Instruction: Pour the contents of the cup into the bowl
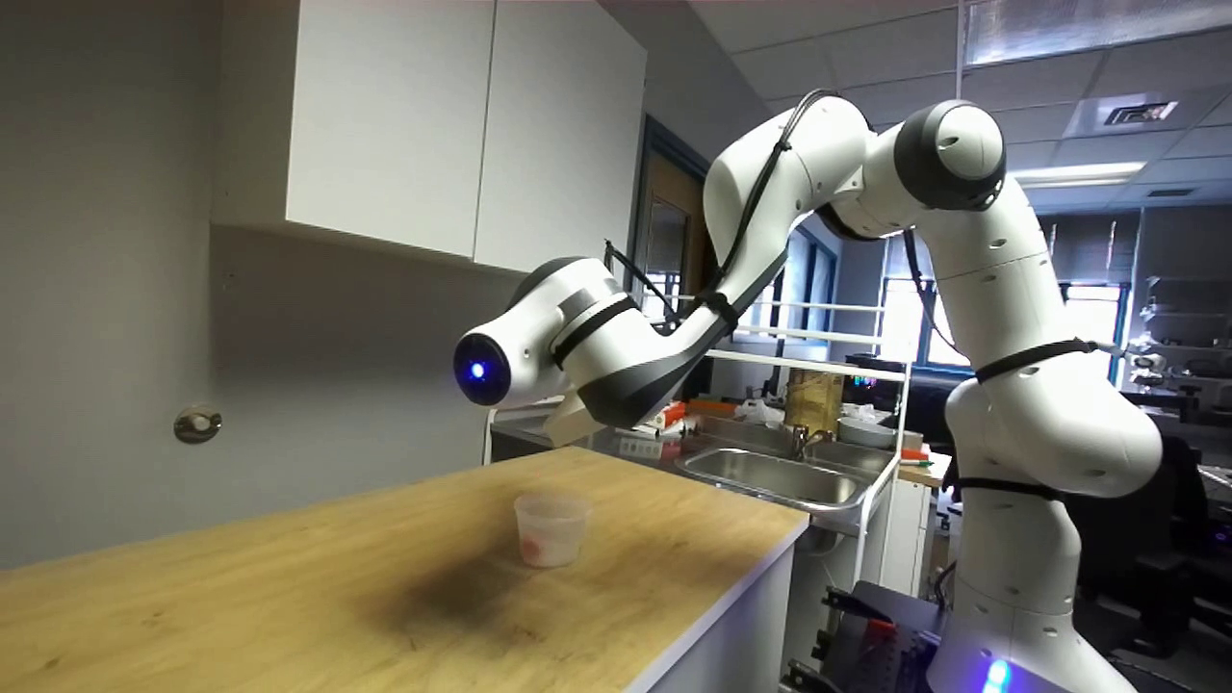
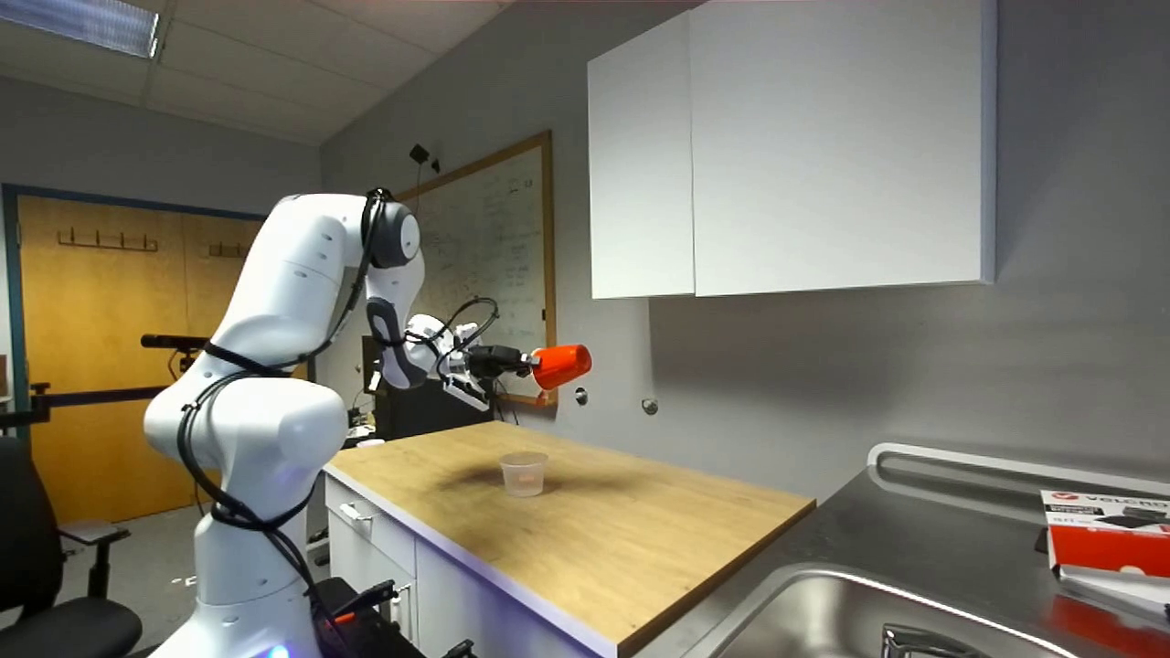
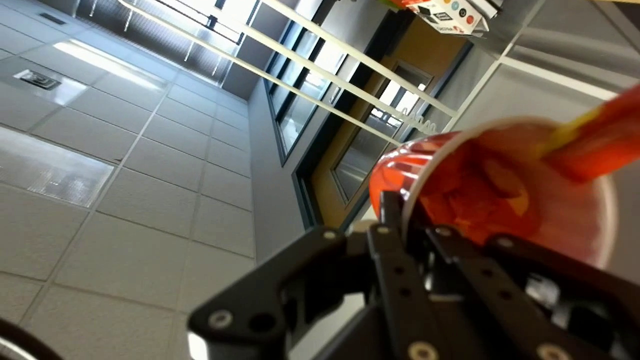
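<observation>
The red-orange cup (image 2: 565,364) is tilted on its side in the air, its mouth turned back toward the gripper and somewhat downward. My gripper (image 2: 530,364) is shut on its rim, one finger outside and one inside, as the wrist view (image 3: 407,210) shows. Red and orange pieces are inside the cup (image 3: 500,200). A blurred red and yellow piece (image 3: 605,140) shows in front of the mouth; a small red piece (image 2: 542,398) is just below it. The translucent bowl (image 1: 551,525) stands upright on the counter with something reddish inside; it also shows in an exterior view (image 2: 524,475), below the cup.
The wooden counter (image 1: 289,597) ends at a front edge near the robot base. White cabinets (image 1: 395,125) hang above it. A sink (image 1: 780,472) and a white rack (image 1: 871,491) stand beside it. A red and white box (image 2: 1106,539) lies by the sink.
</observation>
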Action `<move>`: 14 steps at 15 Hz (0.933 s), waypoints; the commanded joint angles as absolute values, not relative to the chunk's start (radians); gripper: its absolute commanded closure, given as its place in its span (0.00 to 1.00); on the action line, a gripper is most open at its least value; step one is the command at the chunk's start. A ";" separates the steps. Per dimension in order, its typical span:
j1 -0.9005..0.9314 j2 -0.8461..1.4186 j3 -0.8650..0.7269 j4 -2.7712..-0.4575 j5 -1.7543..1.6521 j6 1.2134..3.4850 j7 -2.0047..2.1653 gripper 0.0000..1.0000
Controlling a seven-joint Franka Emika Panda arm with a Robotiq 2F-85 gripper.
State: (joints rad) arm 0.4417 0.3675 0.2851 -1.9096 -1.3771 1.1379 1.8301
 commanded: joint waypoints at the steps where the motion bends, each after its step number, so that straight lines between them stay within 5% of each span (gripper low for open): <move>1: 0.426 0.337 0.294 -1.952 -1.414 1.116 1.846 0.99; 14: 0.438 0.350 0.316 -1.971 -1.467 1.088 1.871 0.99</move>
